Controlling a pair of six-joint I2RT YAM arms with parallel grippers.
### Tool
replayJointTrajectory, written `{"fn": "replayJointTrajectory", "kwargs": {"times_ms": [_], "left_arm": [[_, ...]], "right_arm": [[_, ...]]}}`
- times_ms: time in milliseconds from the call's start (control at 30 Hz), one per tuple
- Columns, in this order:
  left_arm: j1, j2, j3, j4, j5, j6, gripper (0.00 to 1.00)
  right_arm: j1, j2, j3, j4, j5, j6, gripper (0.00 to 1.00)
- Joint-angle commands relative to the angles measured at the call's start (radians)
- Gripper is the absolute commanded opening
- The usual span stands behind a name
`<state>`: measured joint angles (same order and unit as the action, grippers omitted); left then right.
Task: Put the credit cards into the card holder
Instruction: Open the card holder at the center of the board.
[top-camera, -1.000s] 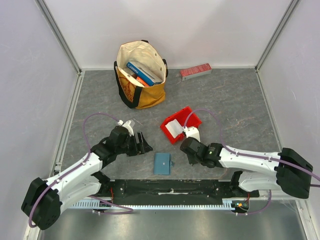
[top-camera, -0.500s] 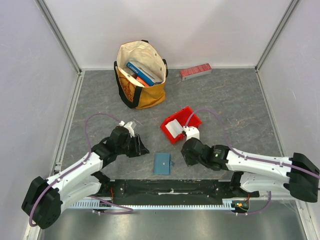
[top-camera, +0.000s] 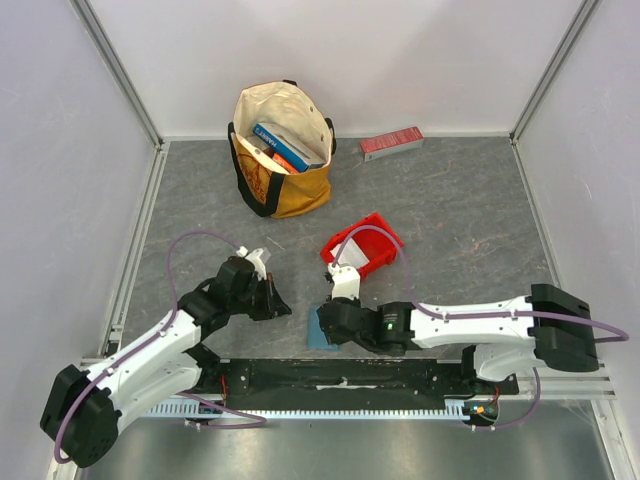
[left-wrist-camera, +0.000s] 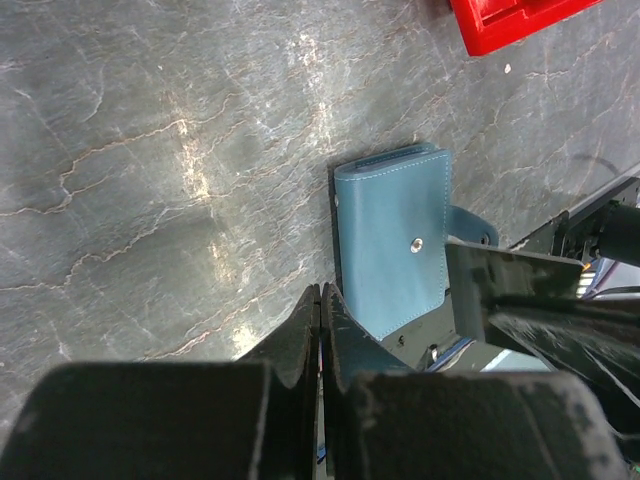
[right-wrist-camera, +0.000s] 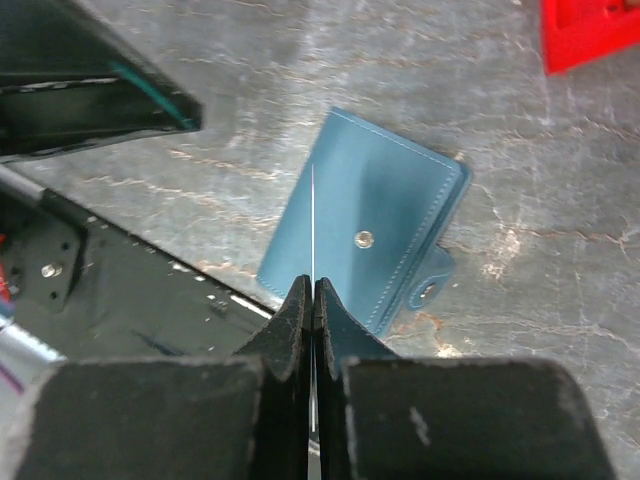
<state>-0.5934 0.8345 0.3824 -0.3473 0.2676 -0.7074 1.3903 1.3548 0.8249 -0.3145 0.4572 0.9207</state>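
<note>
Bare table lies open beyond the left fingertips, up to the bin (top-camera: 376, 220). A black rail (right-wrist-camera: 120, 290) lies close behind them. The right gripper (right-wrist-camera: 313, 295) is pinched tight on a thin white card (right-wrist-camera: 313, 215), held edge-on over the closed holder (right-wrist-camera: 385, 200). The left gripper (left-wrist-camera: 320, 312) is closed and empty, with the holder just ahead and to the right of its tips. In the top view the right wrist hides most of the holder.

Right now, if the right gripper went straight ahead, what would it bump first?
Probably the card holder: the card pinched in the right gripper points edge-on at its cover, though the gap is unclear.
</note>
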Motion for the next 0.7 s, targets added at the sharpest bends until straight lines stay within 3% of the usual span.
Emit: {"fn": "replayJointTrajectory", "kwargs": {"times_ms": [0,233,667], "left_arm": [[-0.008,-0.011,0.006,-0.022,0.016,-0.003,0.02],[-0.023,0.028,0.01,-0.001,0.018,0.002,0.02],[-0.078,0.113,-0.008,0.074,0.005,-0.03,0.02]], "right_arm": [[0.007,0.015,-0.015,-0.032,0.113,0.125,0.0],[0.006,-0.083,-0.133,-0.041,0.127,0.173,0.0],[-0.004,-0.005,-0.199,0.087,0.086,0.259,0.0]]}}
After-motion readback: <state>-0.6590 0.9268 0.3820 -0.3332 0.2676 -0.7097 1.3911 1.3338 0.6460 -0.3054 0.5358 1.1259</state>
